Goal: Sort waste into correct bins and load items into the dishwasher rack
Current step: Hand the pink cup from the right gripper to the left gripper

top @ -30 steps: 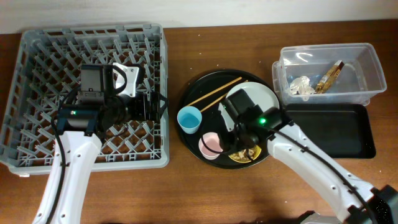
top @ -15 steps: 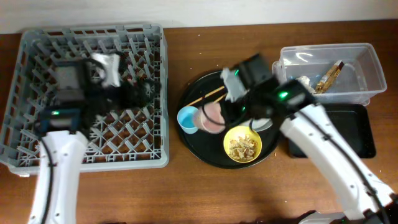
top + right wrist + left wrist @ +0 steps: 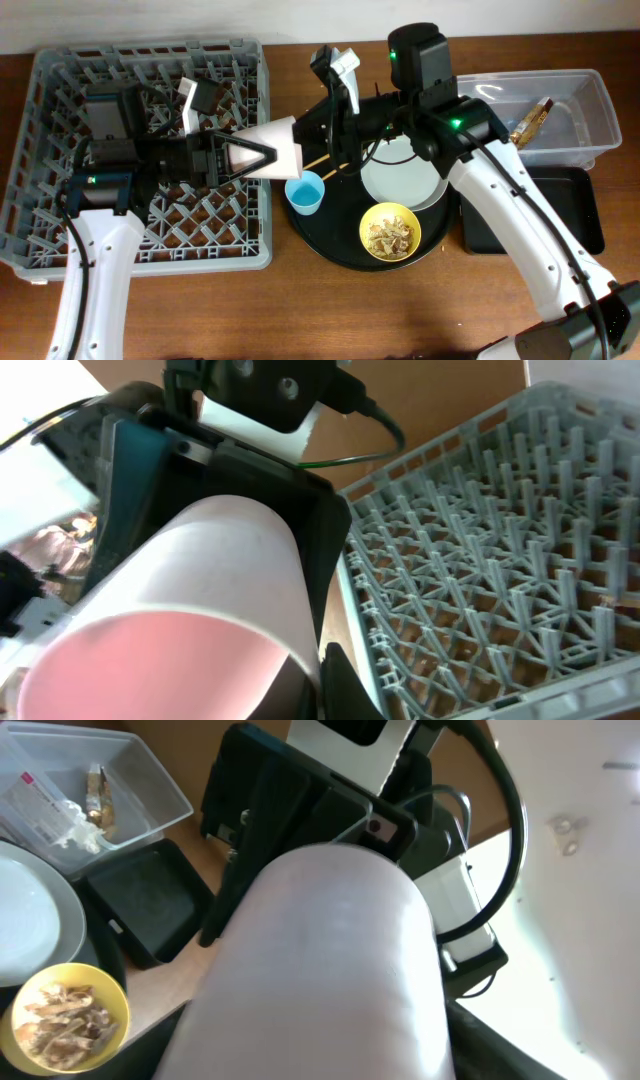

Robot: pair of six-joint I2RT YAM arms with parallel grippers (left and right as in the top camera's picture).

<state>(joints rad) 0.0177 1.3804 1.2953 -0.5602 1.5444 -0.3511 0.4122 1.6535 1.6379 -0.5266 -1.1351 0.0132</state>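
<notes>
Cup [image 3: 268, 150] sideways, pale outside, pink inside; right gripper [image 3: 312, 140] pinches rim; left gripper [image 3: 250, 155]: cannot tell.

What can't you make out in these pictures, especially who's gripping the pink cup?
Left fingers: left wrist view, the pink cup fills the frame and hides them; overhead, too small to tell whether they clamp it.
Right fingers: right wrist view, only a dark tip shows beneath the cup.
Chopsticks: overhead, mostly hidden behind the cup and right arm.
</notes>
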